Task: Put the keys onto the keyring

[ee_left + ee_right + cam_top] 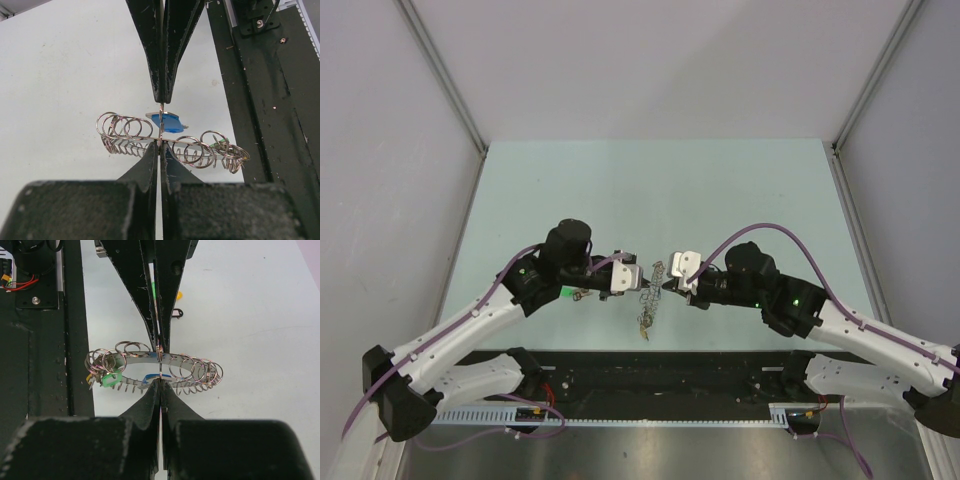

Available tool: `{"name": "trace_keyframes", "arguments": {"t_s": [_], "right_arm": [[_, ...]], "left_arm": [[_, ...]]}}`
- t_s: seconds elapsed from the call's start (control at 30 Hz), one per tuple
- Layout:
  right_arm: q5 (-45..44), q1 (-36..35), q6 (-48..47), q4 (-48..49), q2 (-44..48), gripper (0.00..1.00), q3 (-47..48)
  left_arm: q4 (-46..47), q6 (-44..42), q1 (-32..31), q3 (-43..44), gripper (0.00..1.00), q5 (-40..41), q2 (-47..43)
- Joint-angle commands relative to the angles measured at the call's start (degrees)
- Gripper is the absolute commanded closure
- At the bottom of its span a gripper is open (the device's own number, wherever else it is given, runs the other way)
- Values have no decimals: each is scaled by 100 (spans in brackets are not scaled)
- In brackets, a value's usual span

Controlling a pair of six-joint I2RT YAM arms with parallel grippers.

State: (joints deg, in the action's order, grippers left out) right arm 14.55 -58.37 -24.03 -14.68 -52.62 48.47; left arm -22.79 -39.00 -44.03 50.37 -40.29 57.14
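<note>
Partway, seemingly: pinching the keyring [651, 295] from opposite sides near the front of the table [620, 190], left gripper [638, 282] and right gripper [666, 286] both clamped on it; leaving loose keys [580, 293] lying just beside, unthreaded.

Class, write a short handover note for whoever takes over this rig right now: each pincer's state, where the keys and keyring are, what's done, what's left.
Left pincer: shut on one edge of the keyring.
Right pincer: shut on the opposite edge, so the ring is held between the two.
Loose keys: on the table beside the left wrist; green and yellow tags show.
Done: the keyring is gripped and carries green, blue and yellow tags.
Left: thread on the loose keys. Neither pincer is free to fetch one.
</note>
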Motion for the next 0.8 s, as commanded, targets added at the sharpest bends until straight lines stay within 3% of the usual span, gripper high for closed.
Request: {"name": "trace_keyframes", "arguments": {"t_s": [0.0, 0.77], "right_arm": [[101, 10, 21, 255, 15, 100, 268], [171, -8, 100, 536, -126, 100, 268]], "left_arm": [[248, -55, -35, 61, 100, -233, -2], [169, -81, -53, 113, 100, -559, 60]]}}
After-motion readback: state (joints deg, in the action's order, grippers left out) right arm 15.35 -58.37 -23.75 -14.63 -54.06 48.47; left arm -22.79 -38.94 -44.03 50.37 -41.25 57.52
